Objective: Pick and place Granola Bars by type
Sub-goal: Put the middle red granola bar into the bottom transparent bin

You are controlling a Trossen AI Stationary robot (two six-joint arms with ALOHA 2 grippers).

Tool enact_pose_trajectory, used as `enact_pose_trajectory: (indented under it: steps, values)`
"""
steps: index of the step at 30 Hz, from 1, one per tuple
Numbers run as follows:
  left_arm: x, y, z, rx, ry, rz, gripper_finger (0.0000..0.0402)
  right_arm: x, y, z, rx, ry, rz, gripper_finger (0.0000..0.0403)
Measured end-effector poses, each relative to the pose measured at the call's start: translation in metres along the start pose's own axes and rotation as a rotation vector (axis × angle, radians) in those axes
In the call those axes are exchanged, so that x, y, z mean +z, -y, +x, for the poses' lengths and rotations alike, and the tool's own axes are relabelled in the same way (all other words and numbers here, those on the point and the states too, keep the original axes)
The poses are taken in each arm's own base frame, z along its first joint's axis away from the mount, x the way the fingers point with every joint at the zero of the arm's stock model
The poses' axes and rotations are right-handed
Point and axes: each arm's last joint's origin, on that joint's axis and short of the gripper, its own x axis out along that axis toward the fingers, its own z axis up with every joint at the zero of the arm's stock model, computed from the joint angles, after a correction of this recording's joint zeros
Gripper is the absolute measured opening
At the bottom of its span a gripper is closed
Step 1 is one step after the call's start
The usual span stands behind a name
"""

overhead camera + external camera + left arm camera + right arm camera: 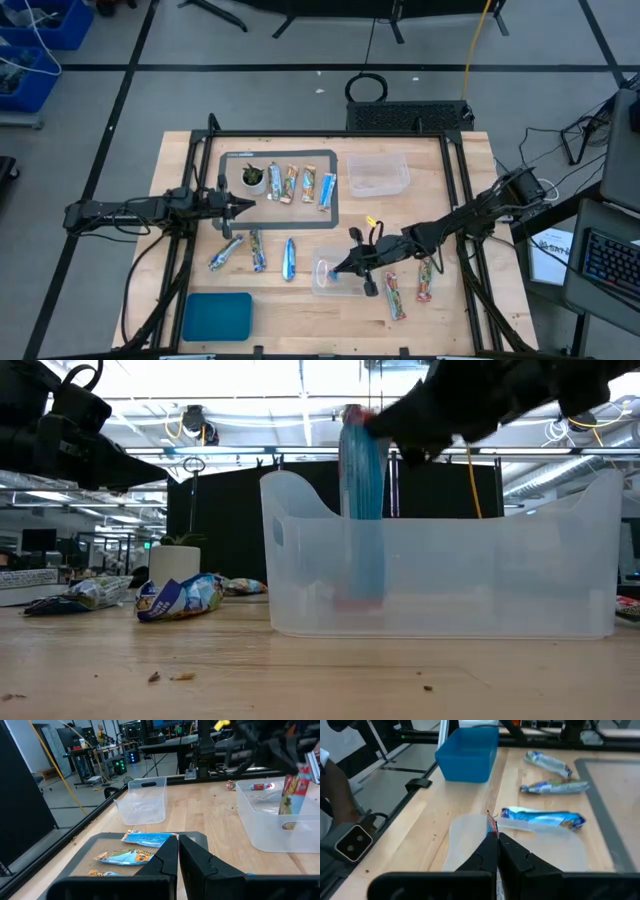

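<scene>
- Right gripper [352, 262] is over the clear bin [330, 277] at the front middle of the table [440, 320], fingers clamped on a granola bar [362, 460].
- Low view: held bar hangs upright, lower end inside the bin [440, 580], upper end pinched by the fingers above the rim. Wrapper looks blue with a red top.
- Left wrist view: same bar [294, 795] shows a red and green wrapper, hanging down into the bin [265, 820].
- Right wrist view: fingers [487, 852] closed together with a thin red wrapper edge [491, 825] between them.
- Left gripper [243, 207] hovers at the left edge of the grey mat [325, 222], fingers pressed together, nothing between them.
- On the mat: white cup [253, 179] with a green plant, then four bars [300, 184] side by side to its right.
- Three silvery-blue bars [257, 250] lie on bare wood in front of the mat, left of the bin.
- Two red/green bars [410, 285] lie on the wood to the right of the bin.
- Second clear bin [377, 174] stands right of the mat, well apart from the first.
- Blue lid-like tray [217, 316] sits at the front left corner.
</scene>
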Motion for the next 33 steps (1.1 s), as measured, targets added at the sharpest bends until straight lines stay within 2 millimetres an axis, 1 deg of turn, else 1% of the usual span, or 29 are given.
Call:
enact_pose_trajectory:
  steps: [3,7,21,27,33]
  values:
    - [0.000,0.000,0.000,0.000,0.000,0.000,0.0024,-0.007,0.000,0.008,-0.001,0.000,0.019,0.0000]
    - [0.000,0.000,0.000,0.000,0.000,0.000,0.0024,-0.010,0.000,0.014,0.037,0.015,0.024,0.0000]
    - [0.000,0.000,0.000,0.000,0.000,0.000,0.0024,-0.010,0.001,0.014,0.046,0.019,0.030,0.0003]
    - [0.000,0.000,0.000,0.000,0.000,0.000,0.0024,-0.008,0.001,0.014,0.047,0.042,0.032,0.0028]
    - [0.000,0.000,0.000,0.000,0.000,0.000,0.0024,-0.007,0.001,0.014,0.044,0.054,0.030,0.0076]
